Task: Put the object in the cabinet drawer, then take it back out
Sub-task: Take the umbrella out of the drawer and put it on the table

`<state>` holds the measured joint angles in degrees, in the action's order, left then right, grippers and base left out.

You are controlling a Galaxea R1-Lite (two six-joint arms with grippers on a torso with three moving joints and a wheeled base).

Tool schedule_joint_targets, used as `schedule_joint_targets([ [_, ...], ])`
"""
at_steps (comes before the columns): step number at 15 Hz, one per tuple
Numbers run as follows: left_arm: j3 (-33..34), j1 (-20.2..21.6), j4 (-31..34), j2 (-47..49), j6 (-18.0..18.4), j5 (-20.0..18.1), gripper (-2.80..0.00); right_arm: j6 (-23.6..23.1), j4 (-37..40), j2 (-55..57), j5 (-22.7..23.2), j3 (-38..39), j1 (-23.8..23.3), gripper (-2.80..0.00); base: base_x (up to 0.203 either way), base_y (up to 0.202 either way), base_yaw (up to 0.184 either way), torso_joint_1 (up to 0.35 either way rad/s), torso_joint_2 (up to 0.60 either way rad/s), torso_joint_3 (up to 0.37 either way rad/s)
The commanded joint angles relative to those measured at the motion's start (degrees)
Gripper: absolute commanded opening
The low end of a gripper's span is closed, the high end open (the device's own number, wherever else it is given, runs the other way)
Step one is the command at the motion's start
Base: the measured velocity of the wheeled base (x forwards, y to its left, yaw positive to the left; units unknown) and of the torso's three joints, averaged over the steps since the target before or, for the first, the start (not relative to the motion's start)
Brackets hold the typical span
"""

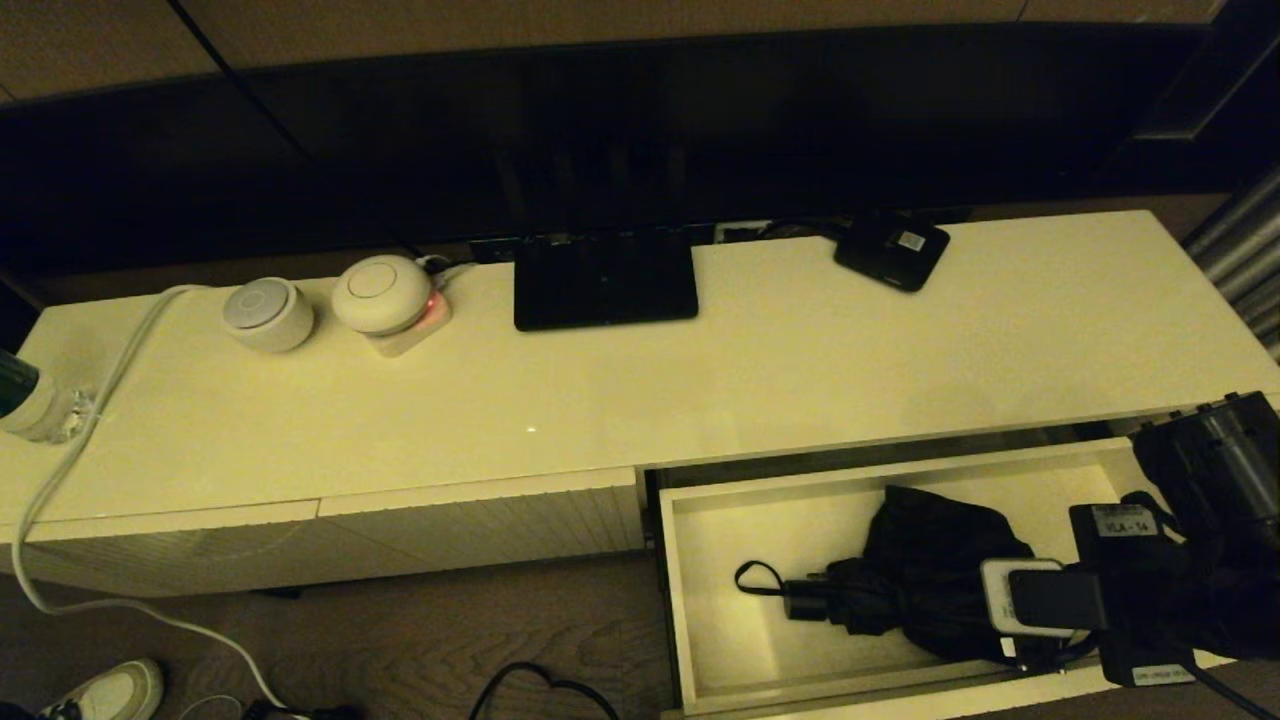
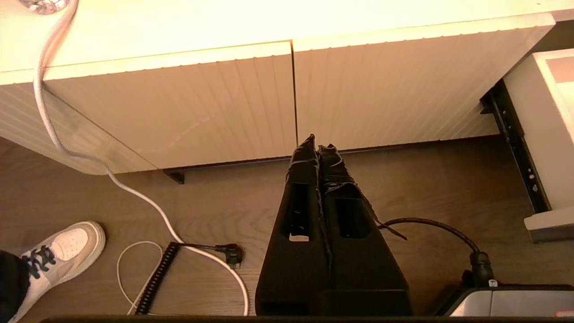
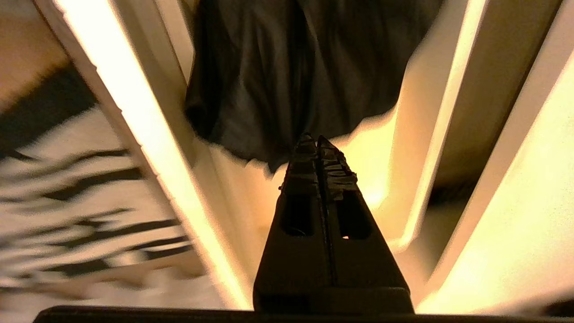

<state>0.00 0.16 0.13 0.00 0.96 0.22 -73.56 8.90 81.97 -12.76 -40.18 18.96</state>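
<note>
The black folding umbrella lies inside the open cream drawer, its short handle and strap loop pointing left. My right arm reaches over the drawer's right end and covers the fabric's right part. In the right wrist view my right gripper is shut with nothing in it, its tips just at the edge of the baggy umbrella fabric above the drawer's pale floor. My left gripper is shut and empty, hanging low over the wooden floor before the closed ribbed fronts.
On the cabinet top stand a flat black stand base, a small black box with a white label, two round white devices and a white cable. Closed ribbed panels and a shoe lie by the left arm.
</note>
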Motion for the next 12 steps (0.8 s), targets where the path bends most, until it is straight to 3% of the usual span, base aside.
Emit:
schedule_joint_targets([
  [1, 0.18, 0.02, -0.01, 0.00, 0.00, -0.01, -2.80, -6.28, -0.25, 2.83, 2.57, -0.47, -0.41, -2.80, 0.000, 0.000, 0.000, 0.000, 0.00, 0.000],
  [3, 0.18, 0.02, -0.05, 0.00, 0.00, 0.04, -2.80, -7.45, -0.37, 4.26, 3.70, -0.60, 0.11, -2.80, 0.000, 0.000, 0.000, 0.000, 0.00, 0.000],
  [4, 0.18, 0.02, -0.05, 0.00, 0.00, 0.04, -2.80, -7.67, -0.37, 4.80, 4.12, -0.55, 0.12, 0.00, 0.000, 0.000, 0.000, 0.000, 0.00, 0.000],
  [12, 0.18, 0.02, -0.04, 0.00, 0.00, -0.04, -2.80, -7.90, -0.53, 10.00, 6.87, -3.19, -3.08, 0.00, 0.000, 0.000, 0.000, 0.000, 0.00, 0.000],
])
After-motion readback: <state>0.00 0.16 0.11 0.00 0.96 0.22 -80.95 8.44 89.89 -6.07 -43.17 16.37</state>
